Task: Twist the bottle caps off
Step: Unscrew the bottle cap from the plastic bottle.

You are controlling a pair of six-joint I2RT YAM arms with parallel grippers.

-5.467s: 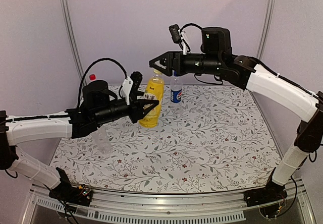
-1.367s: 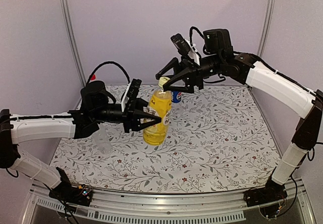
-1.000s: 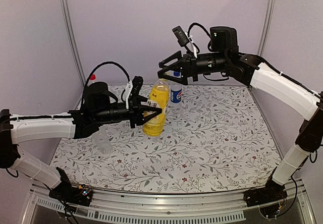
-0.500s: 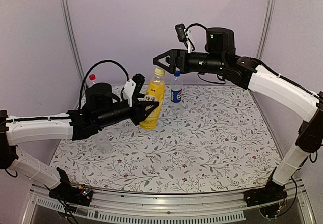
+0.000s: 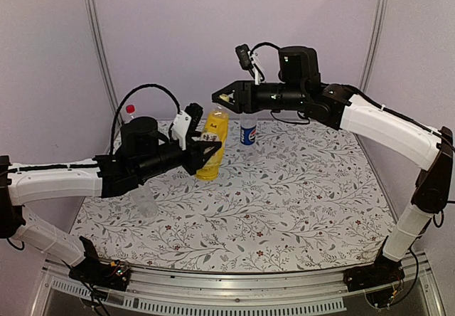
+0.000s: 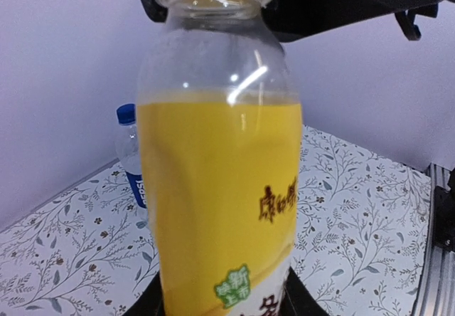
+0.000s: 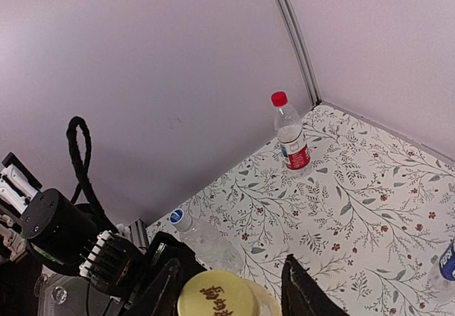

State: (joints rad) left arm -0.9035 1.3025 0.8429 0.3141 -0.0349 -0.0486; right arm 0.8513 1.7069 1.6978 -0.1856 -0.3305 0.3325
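The yellow bottle [image 5: 214, 141] is held tilted above the table, and my left gripper [image 5: 208, 150] is shut on its lower body. In the left wrist view the yellow bottle [image 6: 220, 188] fills the frame, with the left gripper [image 6: 220, 303] at the bottom edge. My right gripper [image 5: 223, 97] reaches in from the right at cap height. In the right wrist view the yellow cap [image 7: 217, 295] sits deep between the right gripper [image 7: 229, 260] jaws. One finger is against the cap, the other close beside it. Whether both press on it does not show.
The blue-label bottle [image 5: 248, 129] stands just right of the yellow one. The red-capped bottle [image 5: 130, 110] stands at the back left by the wall. A plain clear bottle [image 5: 146, 201] stands under my left forearm. The floral mat [image 5: 284, 202] covers the table.
My right gripper has moved left and down over the yellow cap, and its jaws have narrowed from wide open. The left gripper still holds the tilted bottle in about the same place.
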